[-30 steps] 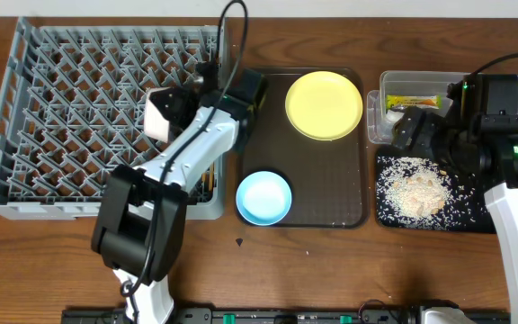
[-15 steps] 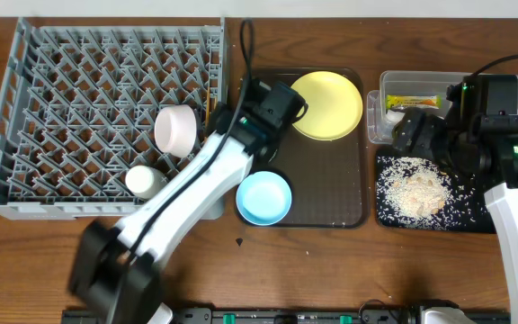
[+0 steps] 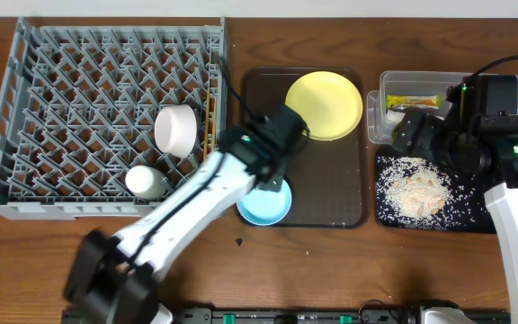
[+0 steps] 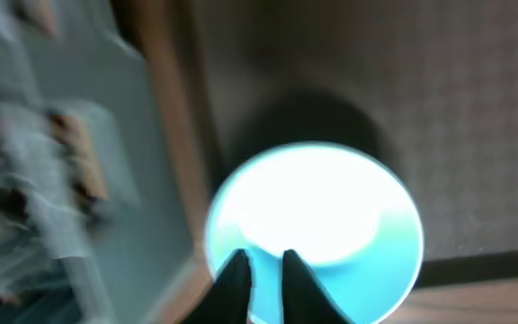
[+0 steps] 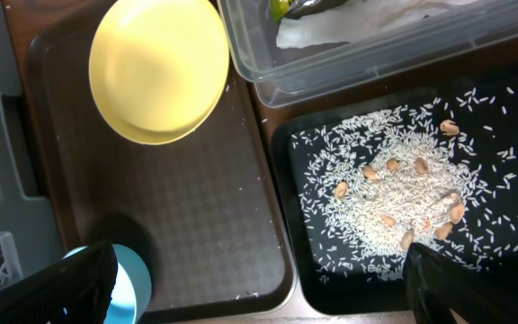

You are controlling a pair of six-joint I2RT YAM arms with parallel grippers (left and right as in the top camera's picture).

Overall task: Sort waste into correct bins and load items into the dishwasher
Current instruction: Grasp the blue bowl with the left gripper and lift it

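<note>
The light blue bowl (image 3: pixel 266 202) (image 4: pixel 317 229) stands at the front left of the brown tray (image 3: pixel 331 193). My left gripper (image 3: pixel 268 173) (image 4: pixel 264 265) hovers over the bowl's rim, slightly open, with nothing between its fingers; that view is blurred. The yellow plate (image 3: pixel 324 105) (image 5: pixel 158 70) lies at the tray's back. A white bowl (image 3: pixel 176 129) rests on its side in the grey dish rack (image 3: pixel 25 108), and thin wooden chopsticks (image 3: pixel 209 121) lean along the rack's right wall. My right gripper (image 3: pixel 412 133) (image 5: pixel 259 261) hangs open and empty above the clear tub (image 3: pixel 389 83) and the black tray (image 3: pixel 389 211).
The clear tub holds a green-and-yellow wrapper (image 3: pixel 414 102) and a white scrap (image 5: pixel 331 31). Rice and crumbs (image 3: pixel 416 189) (image 5: pixel 394 193) cover the black tray. A small white cup-like thing (image 3: pixel 142 180) sits at the rack's front. Bare wood runs along the front edge.
My left arm swung right, from the rack, where the white bowl stays, to above the blue bowl. Its jaws are slightly open. The right arm has not moved.
</note>
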